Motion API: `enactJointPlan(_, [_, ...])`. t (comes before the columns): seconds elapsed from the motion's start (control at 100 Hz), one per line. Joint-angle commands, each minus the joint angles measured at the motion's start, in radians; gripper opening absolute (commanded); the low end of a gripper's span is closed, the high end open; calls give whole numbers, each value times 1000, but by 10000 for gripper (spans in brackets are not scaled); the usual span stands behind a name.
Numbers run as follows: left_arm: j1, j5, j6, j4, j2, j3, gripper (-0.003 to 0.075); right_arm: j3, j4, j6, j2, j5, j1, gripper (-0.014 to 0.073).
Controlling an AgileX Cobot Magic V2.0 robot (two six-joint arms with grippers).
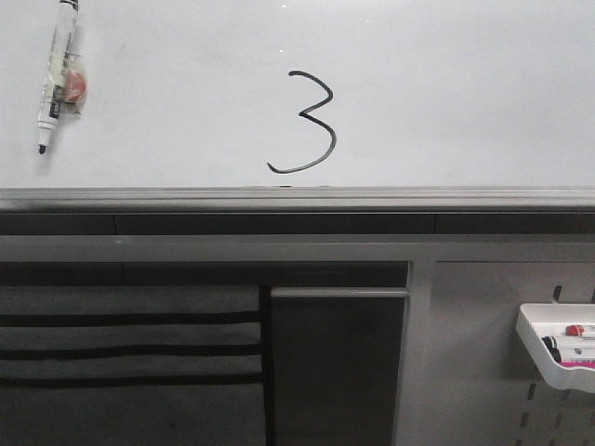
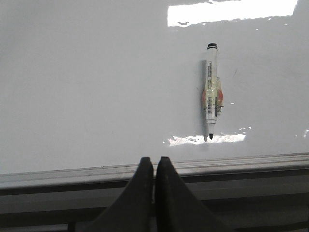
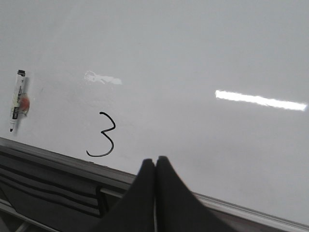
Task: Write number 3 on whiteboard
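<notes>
The front view looks forward across the whiteboard (image 1: 446, 93), its grey rail crossing mid-picture, with the number 3 (image 1: 307, 125) near centre and the marker (image 1: 58, 74) toward ten o'clock. The left wrist camera sits close over the rail, facing the marker (image 2: 211, 92). The right wrist camera looks from farther off and aslant, sharing the number 3 (image 3: 104, 135) and marker (image 3: 17, 99).
</notes>
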State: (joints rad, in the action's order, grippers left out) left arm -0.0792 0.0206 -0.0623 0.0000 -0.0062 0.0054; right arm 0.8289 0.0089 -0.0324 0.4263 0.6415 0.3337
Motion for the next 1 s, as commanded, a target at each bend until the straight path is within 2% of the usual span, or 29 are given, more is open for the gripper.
enactJointPlan(0.0, [4,-74,15,0,-29,3,-18,24,-9,-2,7,-85,-5,-74])
enactJointPlan(0.58, [4,-74,15,0,-29,3,-18,13,-9,-2,7,-105,-5,-74])
enactJointPlan(0.71, [5,-74,15,0,-29,3,-18,-113,1,-2,-60,-239,-37,-74])
enactJointPlan(0.99, [5,-74,15,0,-29,3,-18,-565,68,-2,-317,-574,-264,-74])
